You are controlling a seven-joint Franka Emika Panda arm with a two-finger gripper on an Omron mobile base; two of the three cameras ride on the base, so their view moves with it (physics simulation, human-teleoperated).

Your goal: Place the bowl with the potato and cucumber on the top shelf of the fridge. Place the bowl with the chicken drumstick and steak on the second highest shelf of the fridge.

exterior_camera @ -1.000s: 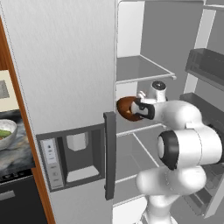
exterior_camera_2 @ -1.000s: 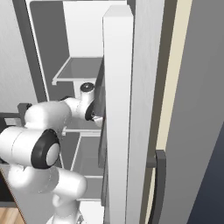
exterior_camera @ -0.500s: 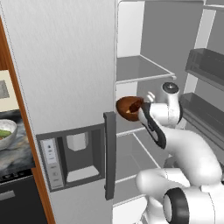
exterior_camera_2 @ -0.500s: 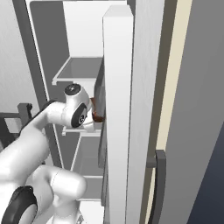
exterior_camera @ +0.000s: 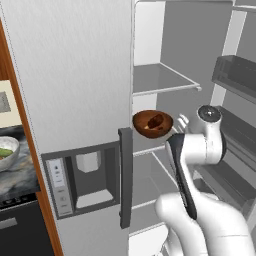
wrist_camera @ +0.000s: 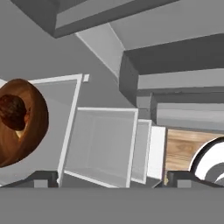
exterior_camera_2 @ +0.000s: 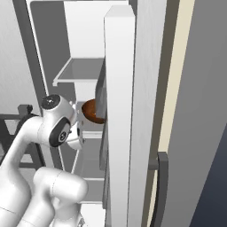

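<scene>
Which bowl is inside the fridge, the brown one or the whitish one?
The brown wooden bowl with dark meat is in the fridge. The pale bowl, holding something green, sits outside on the counter at far left.

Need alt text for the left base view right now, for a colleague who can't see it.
A brown wooden bowl holding dark meat sits at the front of a fridge shelf, with the white arm's gripper beside it. On the counter far left, a pale bowl holds something green.
</scene>
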